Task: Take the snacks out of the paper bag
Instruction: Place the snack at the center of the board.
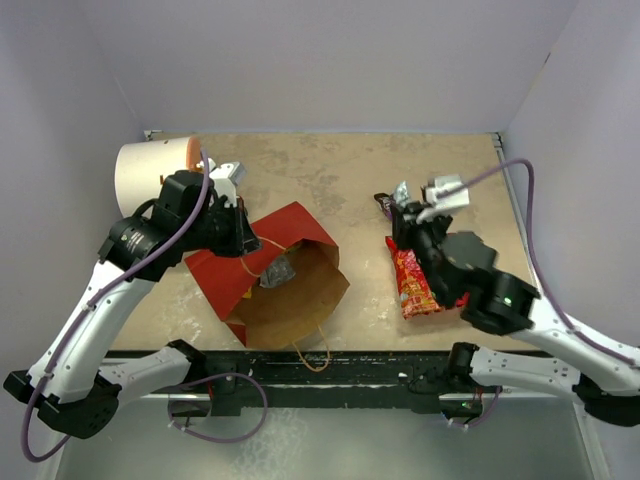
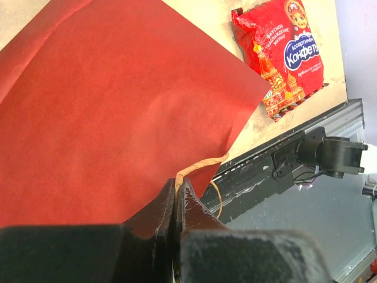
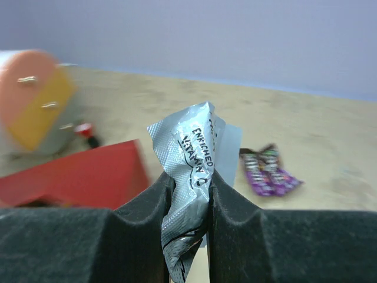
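Left hand (image 2: 177, 191) pinches one red paper bag (image 2: 118, 118); right hand (image 3: 188, 194) clamps one silvery wrapper (image 3: 191, 147) near one flat red packet (image 1: 413, 287).

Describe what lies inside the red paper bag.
One small silvery packet lies on the brown lining, just inside the mouth of the paper bag. The deeper end is covered by its red top wall, so anything there cannot be seen.

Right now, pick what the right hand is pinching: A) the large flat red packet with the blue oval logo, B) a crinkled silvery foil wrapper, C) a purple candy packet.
B: the right hand is shut on the crinkled silvery foil wrapper; the purple candy packet lies apart.
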Robot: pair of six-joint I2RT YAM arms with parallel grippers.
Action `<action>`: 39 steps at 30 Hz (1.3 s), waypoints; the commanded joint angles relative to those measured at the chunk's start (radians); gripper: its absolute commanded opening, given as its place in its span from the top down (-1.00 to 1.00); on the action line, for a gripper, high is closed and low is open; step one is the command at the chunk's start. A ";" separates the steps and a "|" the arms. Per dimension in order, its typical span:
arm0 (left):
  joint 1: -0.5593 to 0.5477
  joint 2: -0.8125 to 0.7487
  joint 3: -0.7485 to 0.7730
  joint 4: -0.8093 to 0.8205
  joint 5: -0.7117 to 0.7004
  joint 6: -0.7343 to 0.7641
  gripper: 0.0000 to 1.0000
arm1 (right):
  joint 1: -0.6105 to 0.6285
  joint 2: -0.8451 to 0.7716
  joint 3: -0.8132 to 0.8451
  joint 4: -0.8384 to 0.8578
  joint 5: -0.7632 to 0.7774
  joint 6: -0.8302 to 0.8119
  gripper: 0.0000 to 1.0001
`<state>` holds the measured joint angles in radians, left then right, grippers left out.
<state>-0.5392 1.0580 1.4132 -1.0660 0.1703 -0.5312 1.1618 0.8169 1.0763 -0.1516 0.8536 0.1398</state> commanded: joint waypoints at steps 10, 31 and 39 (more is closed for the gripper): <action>-0.001 -0.020 0.008 -0.006 0.006 -0.010 1.00 | -0.585 0.548 0.242 -0.219 -0.185 0.170 1.00; -0.001 -0.001 -0.034 0.036 0.014 -0.059 1.00 | -1.102 1.084 0.322 -0.236 -0.228 0.233 0.96; -0.001 0.011 -0.032 0.044 0.006 -0.067 1.00 | -1.134 1.165 0.371 -0.172 -0.227 0.180 0.41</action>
<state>-0.5392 1.0710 1.3769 -1.0595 0.1787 -0.5774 0.0349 1.9785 1.3720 -0.3805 0.6140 0.3473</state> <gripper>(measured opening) 0.010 0.241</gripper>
